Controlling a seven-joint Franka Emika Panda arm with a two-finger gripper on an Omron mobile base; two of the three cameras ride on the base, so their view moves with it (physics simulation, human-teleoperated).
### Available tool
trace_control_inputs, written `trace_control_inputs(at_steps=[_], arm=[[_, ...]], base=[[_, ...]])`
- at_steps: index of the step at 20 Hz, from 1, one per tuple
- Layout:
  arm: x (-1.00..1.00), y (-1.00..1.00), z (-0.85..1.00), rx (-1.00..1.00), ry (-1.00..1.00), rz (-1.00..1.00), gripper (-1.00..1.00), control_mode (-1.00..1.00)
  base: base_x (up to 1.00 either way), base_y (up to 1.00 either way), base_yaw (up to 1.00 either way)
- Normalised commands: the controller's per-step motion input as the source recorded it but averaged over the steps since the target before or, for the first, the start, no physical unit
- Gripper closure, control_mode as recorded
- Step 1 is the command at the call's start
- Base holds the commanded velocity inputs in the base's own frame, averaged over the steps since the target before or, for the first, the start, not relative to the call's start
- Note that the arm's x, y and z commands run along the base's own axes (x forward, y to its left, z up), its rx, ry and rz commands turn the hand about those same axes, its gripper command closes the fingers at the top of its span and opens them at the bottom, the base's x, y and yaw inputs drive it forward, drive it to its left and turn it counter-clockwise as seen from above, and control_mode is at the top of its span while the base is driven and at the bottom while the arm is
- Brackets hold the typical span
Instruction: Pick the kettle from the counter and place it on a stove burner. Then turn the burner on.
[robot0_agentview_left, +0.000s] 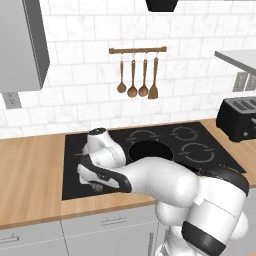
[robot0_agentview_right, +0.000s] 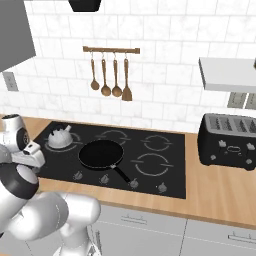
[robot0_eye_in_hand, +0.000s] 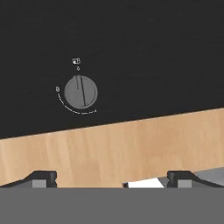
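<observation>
A: Hand view: hovering over round grey knob (robot0_eye_in_hand: 81, 92) on flat black glass cooktop (robot0_eye_in_hand: 131, 43), jaws spread wide, holding nothing.

B: Squat silver kettle (robot0_agentview_right: 59, 137) sitting on rear-left burner. Advising centring before closing, then twisting gently.

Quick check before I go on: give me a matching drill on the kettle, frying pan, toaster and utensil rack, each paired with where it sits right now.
Things:
1. kettle
2. frying pan
3. toaster
4. utensil rack

Places:
A. on the counter, right of the stove
B. on the tiled wall above the stove
C. at the stove's back left, on the black glass
D. near the middle of the stove, handle toward the knobs

Pairs: 1-C, 2-D, 3-A, 4-B
</observation>
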Motion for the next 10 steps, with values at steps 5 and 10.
trace_control_inputs(at_steps=[5, 10], arm=[[0.33, 0.0, -0.29, 0.0, 0.0, 0.0, -1.0, -1.0], [0.31, 0.0, -0.31, -0.01, 0.0, 0.0, -1.0, -1.0]], base=[[0.0, 0.0, 0.0], [0.0, 0.0, 0.0]])
